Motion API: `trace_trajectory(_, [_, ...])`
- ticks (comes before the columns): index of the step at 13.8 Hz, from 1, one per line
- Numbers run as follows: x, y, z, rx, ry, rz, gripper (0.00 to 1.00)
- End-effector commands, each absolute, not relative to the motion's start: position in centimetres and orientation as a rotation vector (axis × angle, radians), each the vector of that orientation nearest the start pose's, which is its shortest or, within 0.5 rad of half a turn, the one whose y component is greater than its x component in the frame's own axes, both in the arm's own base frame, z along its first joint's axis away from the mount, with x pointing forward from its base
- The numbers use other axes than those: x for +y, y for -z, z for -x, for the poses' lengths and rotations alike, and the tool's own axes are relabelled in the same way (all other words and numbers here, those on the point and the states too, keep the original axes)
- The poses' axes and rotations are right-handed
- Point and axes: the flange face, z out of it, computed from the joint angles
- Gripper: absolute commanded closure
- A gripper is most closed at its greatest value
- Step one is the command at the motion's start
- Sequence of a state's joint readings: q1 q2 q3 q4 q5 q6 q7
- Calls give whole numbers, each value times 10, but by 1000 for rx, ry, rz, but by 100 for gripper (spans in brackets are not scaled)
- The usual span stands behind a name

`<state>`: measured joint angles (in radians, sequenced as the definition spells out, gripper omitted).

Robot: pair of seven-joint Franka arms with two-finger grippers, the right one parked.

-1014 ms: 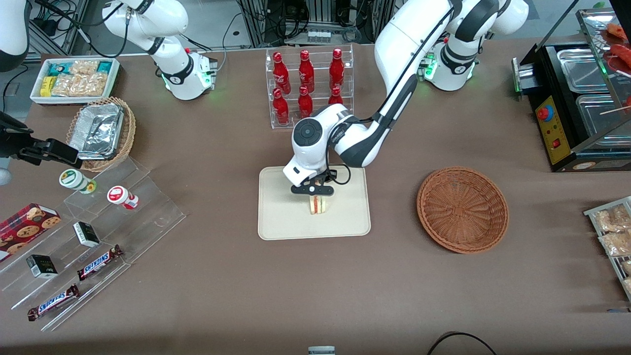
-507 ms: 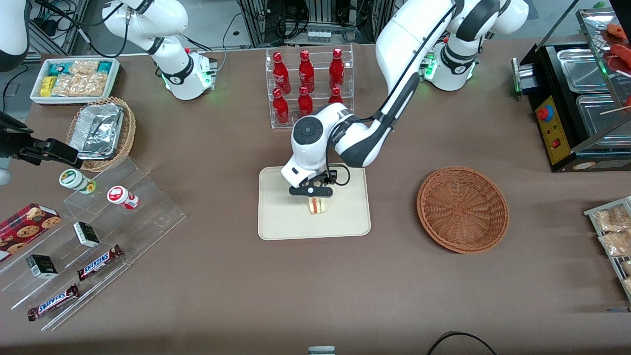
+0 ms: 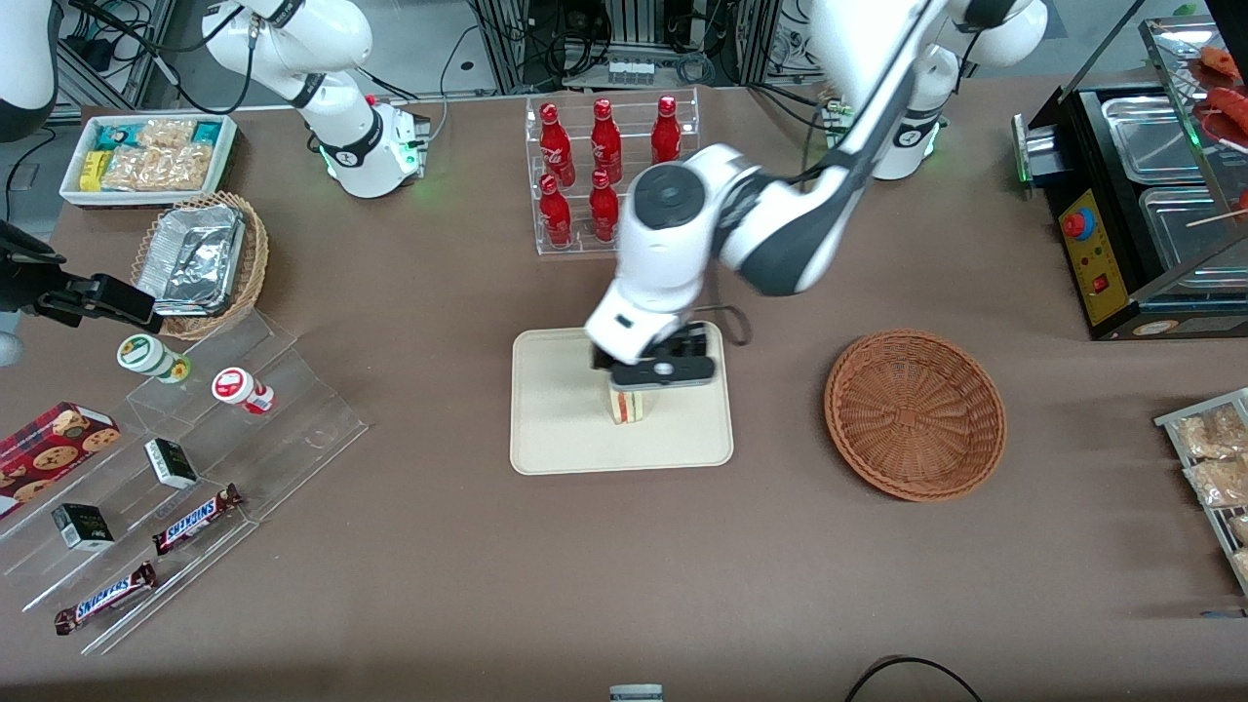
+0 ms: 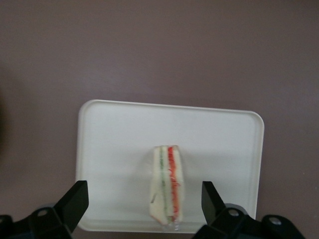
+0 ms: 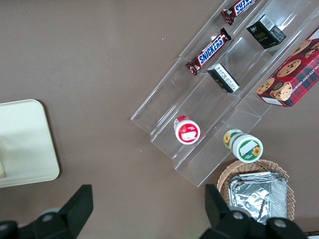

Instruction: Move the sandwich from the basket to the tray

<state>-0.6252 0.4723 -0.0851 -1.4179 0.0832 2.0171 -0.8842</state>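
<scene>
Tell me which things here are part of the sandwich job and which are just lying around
Part of the job:
sandwich, standing on the tray
tray
basket, empty, toward the working arm's end
gripper, open above the sandwich, fingers clear of it

Just lying about:
red bottles in a clear rack
Snickers bars
foil trays in a tan basket
cookie box
</scene>
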Motion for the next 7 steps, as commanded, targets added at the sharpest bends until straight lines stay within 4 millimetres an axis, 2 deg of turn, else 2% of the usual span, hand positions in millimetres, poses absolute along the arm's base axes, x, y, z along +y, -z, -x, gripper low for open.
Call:
trace_trajectory(1, [-396,-493,-552,-364,163,3170,0])
trace_trajectory(3, [-344,-525,-565,-307,98,3186,0])
trace_trajectory(5, [-291,-559,-566,-256,35,3191,0])
trace_trajectory(6, [-269,-569,-565,-250,10,3175,0])
trace_trajectory(7, [-259,-582,-559,-226,14,3160,0])
